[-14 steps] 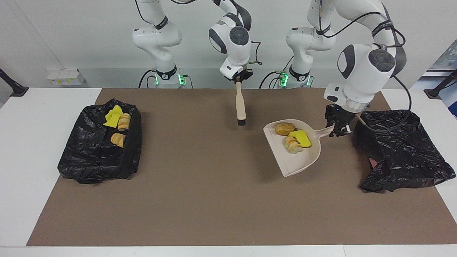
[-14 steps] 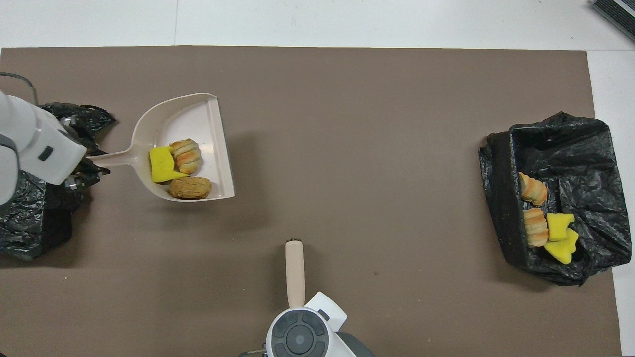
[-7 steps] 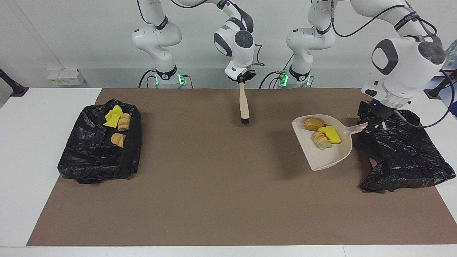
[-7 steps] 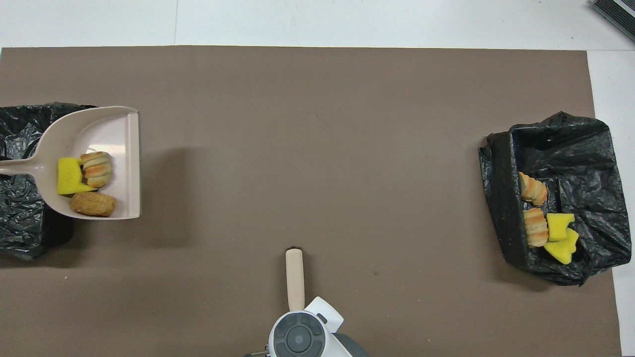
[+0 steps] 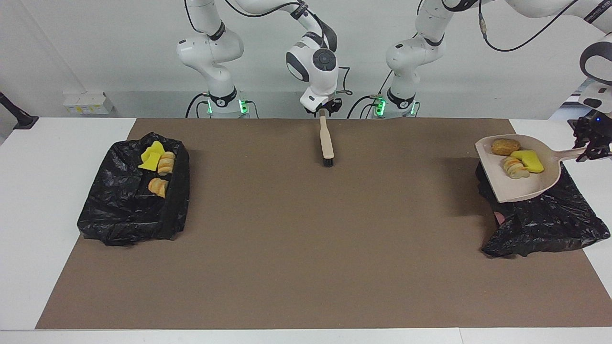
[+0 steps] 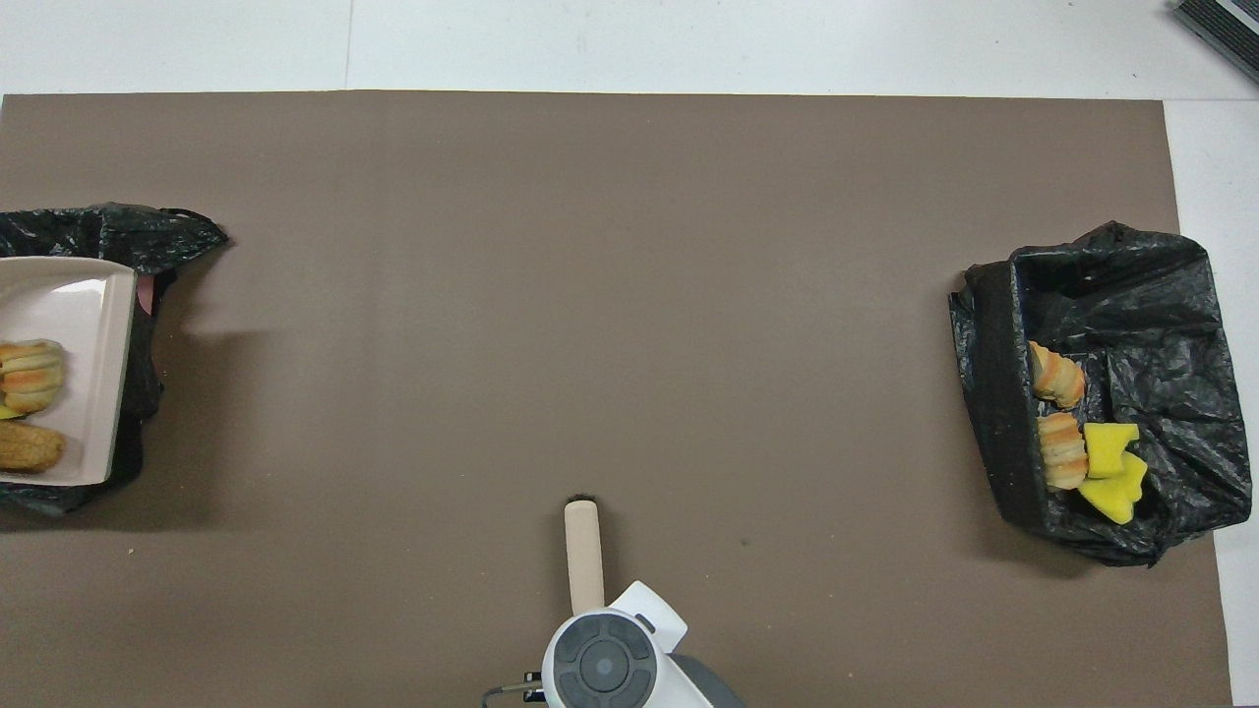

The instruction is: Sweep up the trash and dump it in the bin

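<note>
My left gripper is shut on the handle of a beige dustpan, held in the air over the black-lined bin at the left arm's end of the table. The trash in the pan is a brown lump, a yellow wedge and a striped pastry. In the overhead view only part of the dustpan shows, with the pastry and lump. My right gripper is at the handle end of the brush, whose bristles touch the mat.
A second black-lined bin at the right arm's end holds several scraps: yellow wedges and pastries. The brown mat covers the table between the bins. In the overhead view the right wrist hides the brush's held end.
My left arm has carried the loaded dustpan up and sideways from the mat to over the bin at its end. The right arm came down a little, leaving the brush lower.
</note>
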Robot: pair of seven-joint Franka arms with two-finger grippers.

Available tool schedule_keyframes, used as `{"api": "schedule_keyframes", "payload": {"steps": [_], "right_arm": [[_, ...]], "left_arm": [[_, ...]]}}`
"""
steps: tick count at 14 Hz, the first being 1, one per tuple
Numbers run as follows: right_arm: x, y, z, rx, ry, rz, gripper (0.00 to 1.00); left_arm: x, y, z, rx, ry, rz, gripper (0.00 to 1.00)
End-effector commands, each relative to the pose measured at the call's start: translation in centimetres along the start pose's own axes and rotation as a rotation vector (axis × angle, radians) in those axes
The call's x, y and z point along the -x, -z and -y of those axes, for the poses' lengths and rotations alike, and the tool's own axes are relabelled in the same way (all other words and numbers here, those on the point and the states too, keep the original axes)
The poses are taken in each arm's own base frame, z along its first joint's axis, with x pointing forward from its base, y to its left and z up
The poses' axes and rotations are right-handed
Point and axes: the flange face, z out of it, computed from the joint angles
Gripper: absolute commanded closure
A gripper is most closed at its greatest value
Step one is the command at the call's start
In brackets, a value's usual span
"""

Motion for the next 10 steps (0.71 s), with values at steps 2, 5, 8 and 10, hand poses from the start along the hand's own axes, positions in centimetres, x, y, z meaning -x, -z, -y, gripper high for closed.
{"api": "schedule_keyframes", "payload": {"steps": [2, 5, 8, 10], "right_arm": [[-4.4, 6.8, -2.6, -0.084, -0.098, -0.109, 0.0], [-6.0, 12.3, -5.9, -0.116, -0.168, -0.229, 0.0], [-7.6, 18.0, -8.7, -0.061, -0.143, -0.257, 0.0], [-8.8, 21.3, -10.7, -0.062, -0.103, -0.259, 0.0]], "left_arm": [[3.5, 0.5, 0.4, -0.064, 0.027, 0.128, 1.0], [2.7, 0.3, 0.6, -0.025, 0.066, 0.26, 1.0], [1.5, -0.1, 0.4, -0.012, 0.051, 0.363, 1.0], [0.6, 0.2, 0.4, -0.004, 0.062, 0.433, 1.0]]}}
